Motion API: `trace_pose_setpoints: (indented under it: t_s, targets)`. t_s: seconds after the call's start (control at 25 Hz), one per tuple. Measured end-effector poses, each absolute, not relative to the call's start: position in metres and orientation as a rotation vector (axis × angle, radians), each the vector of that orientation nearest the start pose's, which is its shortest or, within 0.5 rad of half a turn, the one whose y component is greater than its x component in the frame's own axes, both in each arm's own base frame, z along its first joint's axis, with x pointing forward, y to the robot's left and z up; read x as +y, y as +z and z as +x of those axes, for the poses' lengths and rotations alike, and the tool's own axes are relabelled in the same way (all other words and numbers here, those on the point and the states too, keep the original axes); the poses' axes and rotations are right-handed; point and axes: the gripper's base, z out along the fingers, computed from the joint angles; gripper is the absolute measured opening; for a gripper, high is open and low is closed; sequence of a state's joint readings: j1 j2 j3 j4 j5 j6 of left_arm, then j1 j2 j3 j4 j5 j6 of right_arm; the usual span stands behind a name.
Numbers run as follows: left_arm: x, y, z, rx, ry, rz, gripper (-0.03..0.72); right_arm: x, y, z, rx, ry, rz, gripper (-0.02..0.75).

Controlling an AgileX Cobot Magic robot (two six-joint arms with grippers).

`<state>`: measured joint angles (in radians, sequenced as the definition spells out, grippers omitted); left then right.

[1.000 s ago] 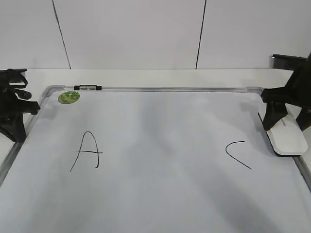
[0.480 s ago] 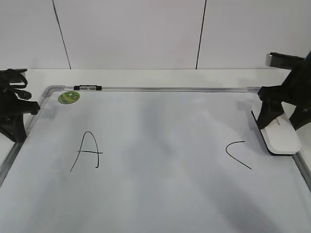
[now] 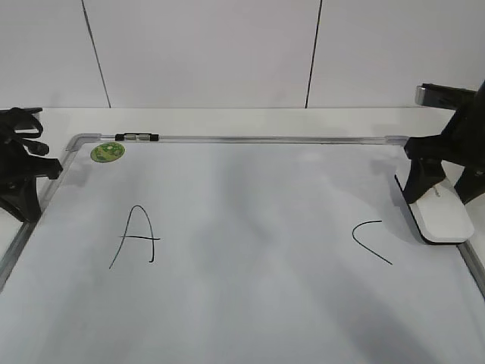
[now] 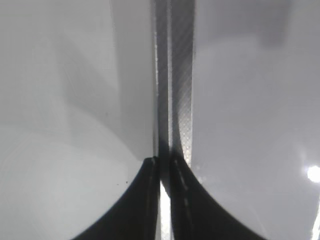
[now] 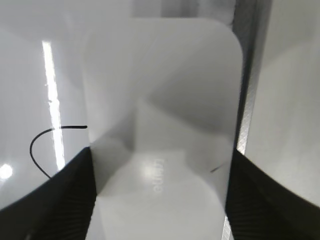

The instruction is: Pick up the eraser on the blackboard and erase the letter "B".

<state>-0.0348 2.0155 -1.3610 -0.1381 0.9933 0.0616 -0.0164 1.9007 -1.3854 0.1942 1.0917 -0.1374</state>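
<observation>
The white eraser [image 3: 447,220] lies on the blackboard [image 3: 250,303] by its right edge, beside the black "C" [image 3: 370,241]. My right gripper [image 3: 443,196] straddles the eraser, one finger against each long side, and is shut on it. In the right wrist view the eraser [image 5: 160,100] fills the space between the fingers [image 5: 160,200], with the "C" [image 5: 42,147] to the left. The black "A" [image 3: 135,236] is on the left. No letter "B" shows between them. My left gripper [image 3: 23,189] is shut over the board's left frame [image 4: 175,75], its fingertips [image 4: 165,167] nearly together.
A round green sticker [image 3: 107,152] sits at the board's far left corner. A small dark clip or marker [image 3: 136,137] lies on the far frame. A white wall stands behind the table. The board's grey right frame [image 5: 250,100] runs next to the eraser.
The right gripper and the eraser shifted a little left and away, then back right towards the frame. The left arm has not moved.
</observation>
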Motion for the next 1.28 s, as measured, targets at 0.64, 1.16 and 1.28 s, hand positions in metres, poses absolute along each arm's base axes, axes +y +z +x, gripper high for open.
trace_pose_setpoints:
  t_s: [0.64,1.16,1.28]
  targets:
    - [-0.024,0.155,0.38,3.124,-0.181,0.034,0.035,0.01,0.204,0.37,3.073,0.264,-0.047,0.537]
    - [-0.024,0.155,0.38,3.128,-0.182,0.034,0.035,0.01,0.19,0.37,3.137,0.273,-0.044,0.538]
    - [-0.024,0.155,0.38,3.131,-0.182,0.034,0.035,0.009,0.19,0.37,3.137,0.27,-0.045,0.539]
